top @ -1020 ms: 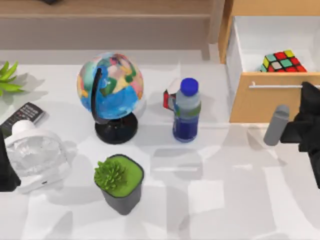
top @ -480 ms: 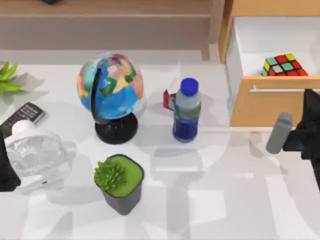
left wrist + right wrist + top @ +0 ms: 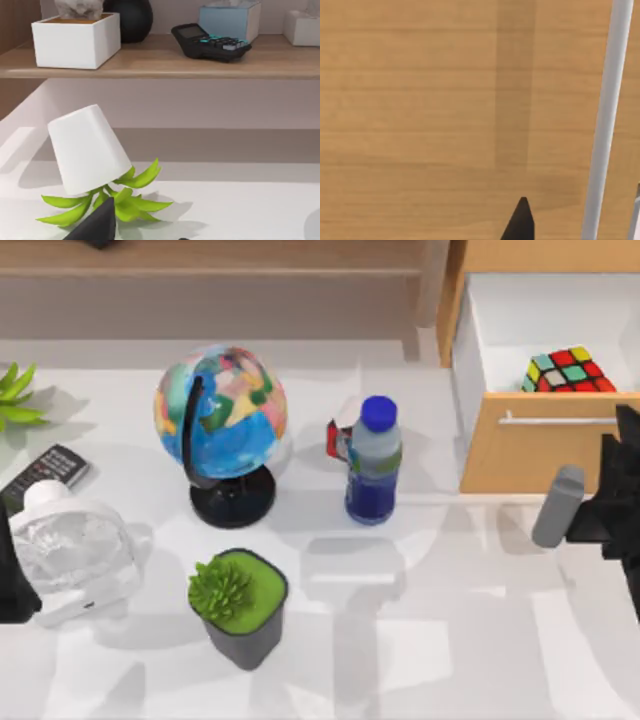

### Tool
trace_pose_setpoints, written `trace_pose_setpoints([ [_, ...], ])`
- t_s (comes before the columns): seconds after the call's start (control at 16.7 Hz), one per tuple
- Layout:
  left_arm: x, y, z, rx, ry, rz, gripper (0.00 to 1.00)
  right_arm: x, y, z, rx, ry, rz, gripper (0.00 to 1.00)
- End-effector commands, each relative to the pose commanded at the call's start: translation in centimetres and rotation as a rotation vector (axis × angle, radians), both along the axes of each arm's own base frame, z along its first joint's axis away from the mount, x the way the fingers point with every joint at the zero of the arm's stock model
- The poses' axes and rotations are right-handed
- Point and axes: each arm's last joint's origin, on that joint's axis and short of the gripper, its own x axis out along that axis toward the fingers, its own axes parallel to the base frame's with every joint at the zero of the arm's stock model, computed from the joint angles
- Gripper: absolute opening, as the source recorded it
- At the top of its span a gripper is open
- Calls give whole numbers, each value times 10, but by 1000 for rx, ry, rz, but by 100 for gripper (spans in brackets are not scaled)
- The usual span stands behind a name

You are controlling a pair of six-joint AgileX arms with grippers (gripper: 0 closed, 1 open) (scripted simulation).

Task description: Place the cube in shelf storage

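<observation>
The cube [image 3: 566, 370], a small Rubik's cube, lies inside the open light-wood drawer [image 3: 530, 450] at the back right, just behind the drawer's front. My right gripper [image 3: 620, 468] hangs at the right edge, in front of that drawer front. In the right wrist view one dark fingertip [image 3: 521, 222] points at the wooden front beside the silver bar handle [image 3: 606, 125]. The shelf storage [image 3: 210, 270] runs along the back left; in the left wrist view its board [image 3: 160, 67] carries a white box, a calculator and a tissue box. My left arm [image 3: 10, 580] rests at the left edge.
A globe [image 3: 220, 425], a blue-capped bottle [image 3: 374, 462] with a small red-and-white item behind it, a green plant in a dark pot [image 3: 238, 605], a white fan [image 3: 70, 550], a remote [image 3: 45, 472] and a leafy plant [image 3: 15, 395] stand on the white table.
The drawer slid a little farther out toward the table's front, carrying the cube with it, and my right arm moved back with it. Over the last half second almost nothing moved.
</observation>
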Motion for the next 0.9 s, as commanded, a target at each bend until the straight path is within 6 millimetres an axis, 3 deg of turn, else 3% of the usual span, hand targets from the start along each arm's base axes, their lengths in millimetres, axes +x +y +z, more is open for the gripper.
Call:
trace_pose_setpoints([
  [0.18, 0, 0, 0, 0, 0, 0, 100, 0, 0, 0, 0, 0, 0, 98],
  [0.24, 0, 0, 0, 0, 0, 0, 100, 0, 0, 0, 0, 0, 0, 100],
  [0.9, 0, 0, 0, 0, 0, 0, 100, -7, 0, 0, 0, -2, 0, 100],
])
